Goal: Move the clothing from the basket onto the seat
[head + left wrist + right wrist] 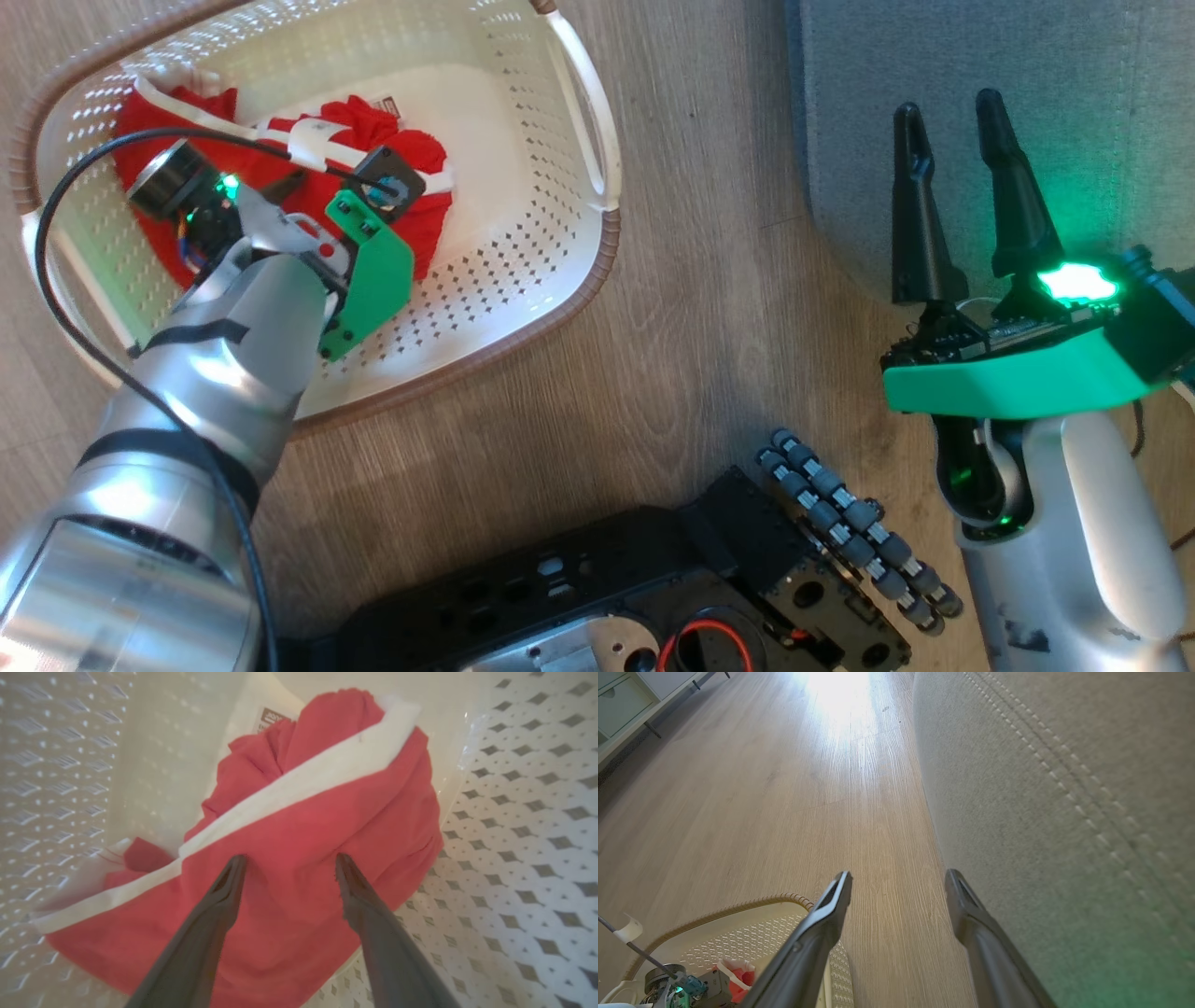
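Observation:
The red clothing [422,233] with white trim lies bunched in the left half of the cream basket [597,266] on the floor. In the left wrist view my left gripper [289,858] is open, both fingertips [236,863] above the red clothing [303,826]. Perforated basket wall [514,812] surrounds it. Over the grey seat [1074,93] edge at right, my right gripper [948,107] stands open and holds nothing. The right wrist view has that gripper [899,875] between the floor and the stitched seat [1064,788], with the basket rim [752,904] at lower left.
Wood floor [709,308] separates the basket from the seat. My black base [607,579] and its roller wheel [859,532] sit at the bottom. A pale cabinet on legs [626,704] stands far off. A paper label [273,716] lies behind the clothing.

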Robot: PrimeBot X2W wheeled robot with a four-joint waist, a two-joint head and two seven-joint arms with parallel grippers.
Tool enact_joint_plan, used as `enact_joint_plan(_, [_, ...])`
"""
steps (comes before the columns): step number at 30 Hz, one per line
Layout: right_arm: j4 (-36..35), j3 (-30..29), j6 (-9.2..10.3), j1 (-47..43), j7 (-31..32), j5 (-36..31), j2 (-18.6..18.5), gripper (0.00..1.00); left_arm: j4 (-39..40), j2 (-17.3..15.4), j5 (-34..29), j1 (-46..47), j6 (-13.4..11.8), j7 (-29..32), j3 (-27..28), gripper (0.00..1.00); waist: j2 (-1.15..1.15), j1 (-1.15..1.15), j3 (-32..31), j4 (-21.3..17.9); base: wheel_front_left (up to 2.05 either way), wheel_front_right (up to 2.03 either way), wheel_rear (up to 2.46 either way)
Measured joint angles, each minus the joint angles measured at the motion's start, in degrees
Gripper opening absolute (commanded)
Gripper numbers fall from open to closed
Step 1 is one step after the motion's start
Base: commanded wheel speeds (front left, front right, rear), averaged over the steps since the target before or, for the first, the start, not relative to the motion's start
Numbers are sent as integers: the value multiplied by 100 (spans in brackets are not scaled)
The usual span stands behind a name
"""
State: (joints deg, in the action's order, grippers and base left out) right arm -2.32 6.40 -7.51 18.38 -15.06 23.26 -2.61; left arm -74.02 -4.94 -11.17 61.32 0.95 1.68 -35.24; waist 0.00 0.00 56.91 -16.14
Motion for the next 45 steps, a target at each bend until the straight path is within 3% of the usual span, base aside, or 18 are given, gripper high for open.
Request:
enact_joint_plan(4, [-4, 86, 0, -7, 0, 9, 4, 100, -42, -127, -60, 2, -21, 398, -174, 100, 0, 0, 18, -69, 0, 0, 0])
enact_joint_plan(18, [-146, 91, 0, -136, 1, 9, 16, 100, -44, -244, 67, 119, -71, 961, -211, 100, 0, 0, 109, -102, 0, 0, 0])
enact_joint_plan(28, [-165, 80, 1, -278, 0, -2, 16, 100, -43, -193, 180, 120, -55, 1044, -235, 100, 0, 0, 180, -17, 0, 0, 0])
enact_joint_plan(29, [-171, 76, 1, -278, 0, -3, 16, 100, -43, -188, 216, 120, -54, 1045, -229, 87, 0, 0, 184, -9, 0, 0, 0])
enact_joint_plan(31, [-179, 69, 1, -278, 0, -9, 16, 100, -46, -175, 360, 120, -5, 1002, -168, 0, 0, 0, 194, 1, 0, 0, 0])
enact_joint_plan(45, [-102, 24, 1, -248, 2, -58, 18, 100, -49, -111, 698, 120, 45, 798, -122, 0, 0, 0, 81, 37, 0, 0, 0])
